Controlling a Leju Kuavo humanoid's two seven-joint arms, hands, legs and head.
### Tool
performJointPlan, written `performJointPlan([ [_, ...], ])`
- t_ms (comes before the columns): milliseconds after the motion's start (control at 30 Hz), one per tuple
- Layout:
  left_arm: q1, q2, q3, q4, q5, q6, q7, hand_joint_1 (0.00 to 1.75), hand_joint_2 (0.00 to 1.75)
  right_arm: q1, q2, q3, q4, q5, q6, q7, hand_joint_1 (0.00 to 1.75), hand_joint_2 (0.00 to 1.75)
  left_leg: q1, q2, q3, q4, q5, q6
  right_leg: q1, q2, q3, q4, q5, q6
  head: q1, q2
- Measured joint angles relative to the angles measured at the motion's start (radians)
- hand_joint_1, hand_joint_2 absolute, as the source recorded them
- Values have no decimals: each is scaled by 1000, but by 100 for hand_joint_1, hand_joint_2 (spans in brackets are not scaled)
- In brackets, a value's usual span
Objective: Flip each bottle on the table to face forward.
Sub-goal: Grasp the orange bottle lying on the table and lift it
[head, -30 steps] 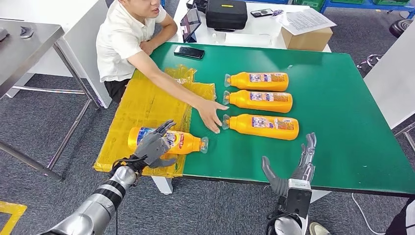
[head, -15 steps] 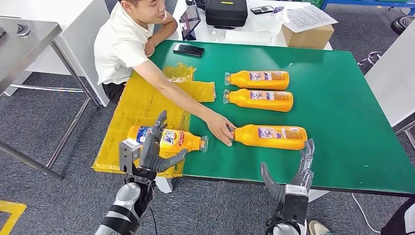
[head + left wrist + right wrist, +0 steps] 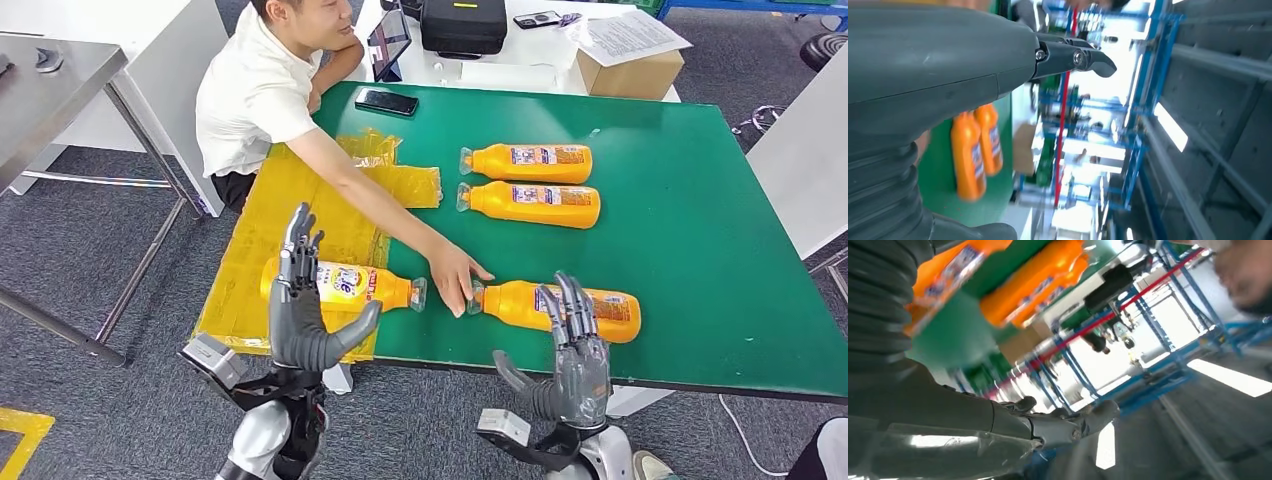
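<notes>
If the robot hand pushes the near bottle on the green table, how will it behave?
The near bottle lies on its side with a rounded body, so it may roll on the table. Its glossy plastic looks slippery. It seems full, so probably rather heavy.

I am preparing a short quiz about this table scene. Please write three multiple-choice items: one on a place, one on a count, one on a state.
1. Where does the bottle showing its blue and red label lie?
A. on the yellow sheet
B. on the cardboard box
C. on the phone

2. How many orange bottles lie on the table?
A. two
B. four
C. six

3. What does the right robot hand hold?
A. a bottle
B. a phone
C. nothing

Answers:
1 A, it rests on the yellow sheet.
2 B, four are seen.
3 C, its fingers are spread, empty.
</notes>
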Motion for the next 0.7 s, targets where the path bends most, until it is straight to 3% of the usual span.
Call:
performJointPlan([
  [167,0,6,-66,36,19,0,25,0,175,-59,-22,-148,57,195,0,45,0,175,-1,0,0,0,0,0,-1,0,0,0,1,1,0,0],
  [300,-11,8,-92,86,14,-25,56,0,175,-120,-84,-209,128,282,0,162,0,175,-2,0,0,0,0,0,-1,0,0,0,1,1,0,0],
  [400,-16,9,-107,124,8,-45,70,0,175,-168,-146,-216,207,291,0,243,0,175,-2,0,0,1,0,1,-1,0,0,0,1,1,0,0],
  [700,-21,11,-120,175,-7,-91,76,0,175,-272,-278,-168,440,184,2,346,0,175,-1,0,-1,1,0,1,-1,-1,0,0,1,1,0,0],
])
